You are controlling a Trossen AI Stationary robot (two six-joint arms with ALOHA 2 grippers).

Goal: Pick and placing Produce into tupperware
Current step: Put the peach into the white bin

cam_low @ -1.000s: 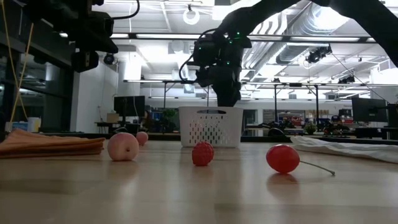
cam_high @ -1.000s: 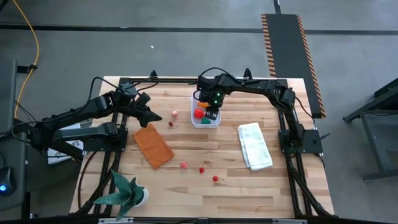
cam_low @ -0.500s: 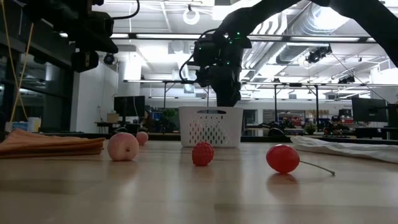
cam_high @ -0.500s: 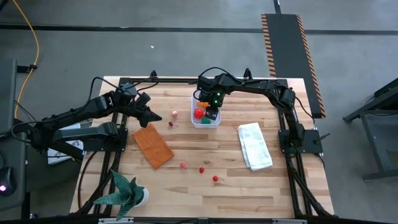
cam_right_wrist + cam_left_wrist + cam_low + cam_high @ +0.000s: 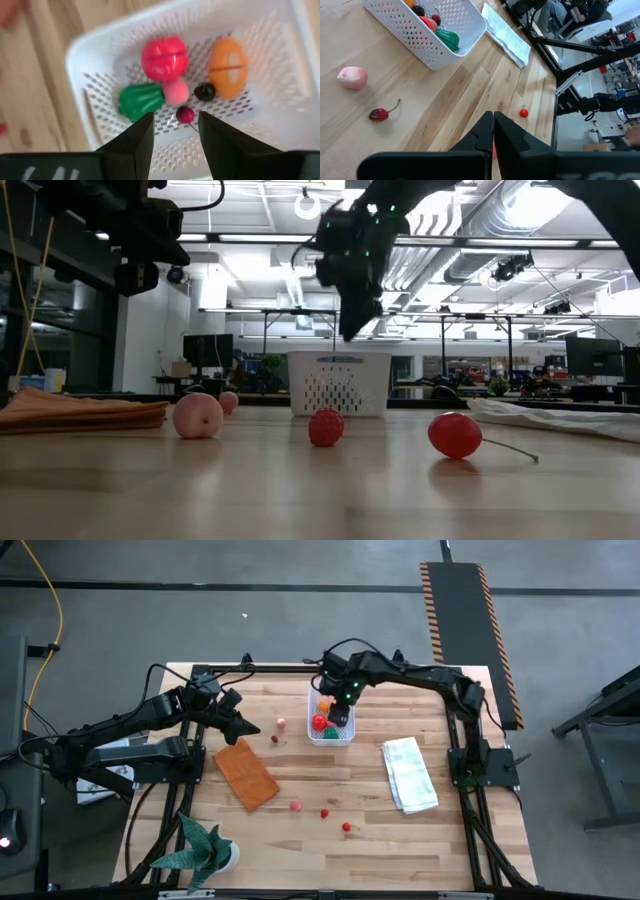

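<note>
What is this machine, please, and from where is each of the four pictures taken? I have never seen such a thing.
It is a robot with two dark arms at a wooden table. One picture looks down from above, one looks level across the tabletop, and two come from cameras on the arms' wrists.

The right gripper hangs open and empty above a white perforated basket. Inside lie a red tomato-like piece, an orange piece, a green piece, a pink ball and two dark berries.

The left gripper waits shut over the table's left side. Loose on the table: a pink peach-like ball, small red berries, an orange-brown flat piece, a folded white cloth and a green plant.
</note>
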